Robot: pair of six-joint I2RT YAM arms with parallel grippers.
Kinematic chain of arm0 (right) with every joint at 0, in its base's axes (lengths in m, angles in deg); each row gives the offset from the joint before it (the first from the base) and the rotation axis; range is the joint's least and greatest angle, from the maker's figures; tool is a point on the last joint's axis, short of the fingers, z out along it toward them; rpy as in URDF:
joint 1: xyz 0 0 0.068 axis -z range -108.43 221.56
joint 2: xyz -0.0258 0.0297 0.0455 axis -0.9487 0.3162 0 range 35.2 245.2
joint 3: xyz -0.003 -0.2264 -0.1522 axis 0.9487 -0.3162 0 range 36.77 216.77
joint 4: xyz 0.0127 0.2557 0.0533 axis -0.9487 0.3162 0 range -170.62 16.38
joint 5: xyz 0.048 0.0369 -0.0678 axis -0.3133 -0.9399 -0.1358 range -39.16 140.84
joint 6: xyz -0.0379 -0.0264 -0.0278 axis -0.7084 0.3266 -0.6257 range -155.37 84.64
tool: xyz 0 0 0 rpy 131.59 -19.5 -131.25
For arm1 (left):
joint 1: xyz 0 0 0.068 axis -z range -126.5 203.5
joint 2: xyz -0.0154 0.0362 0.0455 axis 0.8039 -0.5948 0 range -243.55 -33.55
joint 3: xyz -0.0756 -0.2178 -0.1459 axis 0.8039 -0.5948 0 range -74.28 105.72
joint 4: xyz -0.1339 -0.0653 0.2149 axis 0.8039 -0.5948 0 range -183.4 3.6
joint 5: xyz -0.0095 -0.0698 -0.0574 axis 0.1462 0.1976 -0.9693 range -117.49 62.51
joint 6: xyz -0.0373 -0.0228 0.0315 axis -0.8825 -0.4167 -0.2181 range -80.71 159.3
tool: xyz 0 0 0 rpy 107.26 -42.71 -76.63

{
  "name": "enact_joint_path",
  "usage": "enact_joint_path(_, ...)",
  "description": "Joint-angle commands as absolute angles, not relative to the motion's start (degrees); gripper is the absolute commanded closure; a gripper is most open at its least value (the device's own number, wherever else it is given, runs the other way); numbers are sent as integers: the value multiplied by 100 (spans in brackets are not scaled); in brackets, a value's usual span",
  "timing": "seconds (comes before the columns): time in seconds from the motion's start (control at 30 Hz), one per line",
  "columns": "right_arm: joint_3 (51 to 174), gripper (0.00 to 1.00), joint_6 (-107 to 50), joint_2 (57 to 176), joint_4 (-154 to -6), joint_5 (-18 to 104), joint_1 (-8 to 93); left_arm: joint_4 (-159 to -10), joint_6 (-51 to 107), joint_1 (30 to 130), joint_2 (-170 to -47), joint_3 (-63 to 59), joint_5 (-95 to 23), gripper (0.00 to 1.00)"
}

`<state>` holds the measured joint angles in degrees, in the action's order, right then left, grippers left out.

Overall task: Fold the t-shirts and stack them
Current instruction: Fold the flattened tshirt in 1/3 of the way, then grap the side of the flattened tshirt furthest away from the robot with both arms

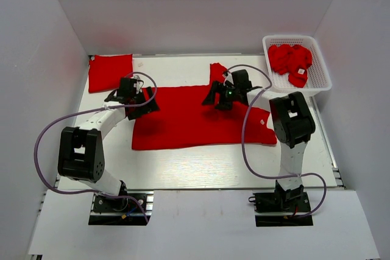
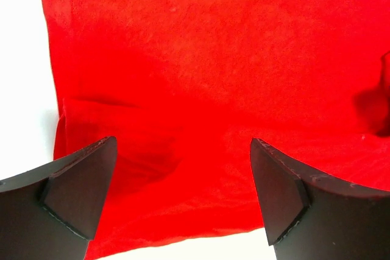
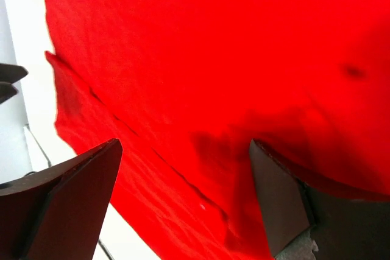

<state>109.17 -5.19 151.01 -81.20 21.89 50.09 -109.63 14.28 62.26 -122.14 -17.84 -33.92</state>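
Note:
A bright red t-shirt [image 1: 195,120] lies spread flat in the middle of the table. My left gripper [image 1: 141,98] is open over its far left corner; in the left wrist view its dark fingers [image 2: 82,190] straddle the cloth's edge [image 2: 201,168]. My right gripper [image 1: 220,97] is open over the shirt's far edge near a sleeve [image 1: 218,72]; the right wrist view shows red cloth with a seam [image 3: 183,168] between the jaws. A folded red t-shirt [image 1: 110,72] lies at the far left. More crumpled red t-shirts [image 1: 291,60] fill the basket.
A white mesh basket [image 1: 323,68] stands at the far right corner. White walls enclose the table on the left, back and right. Purple cables loop from both arms over the table's near half.

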Motion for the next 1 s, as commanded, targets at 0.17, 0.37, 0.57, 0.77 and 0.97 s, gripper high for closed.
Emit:
enact_joint_path(0.17, 11393, 10, -39, 15316, -8651, 2646, 4845, -10961, 1477, 6212, -12100, -1488, -3224, 0)
enact_joint_path(0.37, 12033, 10, -688, 14928, -8203, 4213, 4862, -11136, 1477, 6159, -12363, -1022, -2680, 0)
enact_joint_path(0.57, 14186, 10, -2050, 15717, -6842, 5056, 4985, -11443, 1477, 5948, -13021, -126, -1993, 0)
enact_joint_path(0.77, 15726, 10, -2306, 16905, -6646, 5417, 5196, -11637, 1530, 5684, -13953, 1033, -1721, 0)
enact_joint_path(0.97, 16076, 10, -2981, 17467, -8166, 5374, 5346, -11927, 1600, 5500, -15052, 1966, -1562, 0)
